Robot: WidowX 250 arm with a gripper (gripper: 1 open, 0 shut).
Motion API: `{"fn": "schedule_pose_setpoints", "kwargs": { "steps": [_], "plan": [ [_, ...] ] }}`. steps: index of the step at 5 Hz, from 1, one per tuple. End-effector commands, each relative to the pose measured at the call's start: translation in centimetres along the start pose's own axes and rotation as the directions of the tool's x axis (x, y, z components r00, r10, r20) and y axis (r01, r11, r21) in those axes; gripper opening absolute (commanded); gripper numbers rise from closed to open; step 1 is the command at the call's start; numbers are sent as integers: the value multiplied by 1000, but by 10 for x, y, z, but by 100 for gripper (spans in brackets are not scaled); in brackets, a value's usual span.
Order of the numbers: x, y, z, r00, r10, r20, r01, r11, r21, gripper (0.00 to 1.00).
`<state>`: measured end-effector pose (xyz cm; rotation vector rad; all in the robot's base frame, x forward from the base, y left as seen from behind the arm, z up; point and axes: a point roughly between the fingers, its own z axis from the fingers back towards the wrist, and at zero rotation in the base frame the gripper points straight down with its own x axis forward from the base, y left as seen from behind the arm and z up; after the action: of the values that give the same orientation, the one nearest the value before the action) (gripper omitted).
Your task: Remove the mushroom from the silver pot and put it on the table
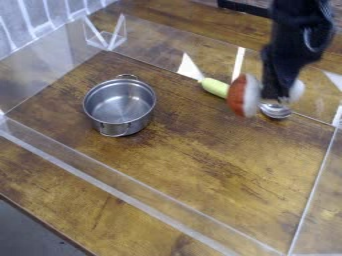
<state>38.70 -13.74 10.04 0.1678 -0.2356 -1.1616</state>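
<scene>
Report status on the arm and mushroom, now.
Gripper shut on mushroom, held up over the table. Silver pot empty. Spoon with yellow-green handle behind the mushroom in view; clearance can't be judged.

This could be a small test spot for a robot, maybe in a lab. A big black robot arm (299, 35) reaches over a brown wooden table (174, 165). Clear plastic walls (120, 187) stand around the table top, and a shiny round metal pot (120, 106) sits inside them.
</scene>
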Motion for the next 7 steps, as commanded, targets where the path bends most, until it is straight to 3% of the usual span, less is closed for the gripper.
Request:
{"fn": "schedule_pose_setpoints", "kwargs": {
  "steps": [1,2,4,6,7],
  "plan": [
    [11,-6,-6,995,-10,96,9,1000,13,0],
    [2,-14,-28,991,-4,132,6,1000,-15,0],
    [-9,-13,-48,980,79,182,-64,994,-87,0],
    [-6,-9,-56,961,201,188,-165,967,-193,0],
    [-8,-17,-50,951,259,170,-213,944,-251,0]
  ]
}}
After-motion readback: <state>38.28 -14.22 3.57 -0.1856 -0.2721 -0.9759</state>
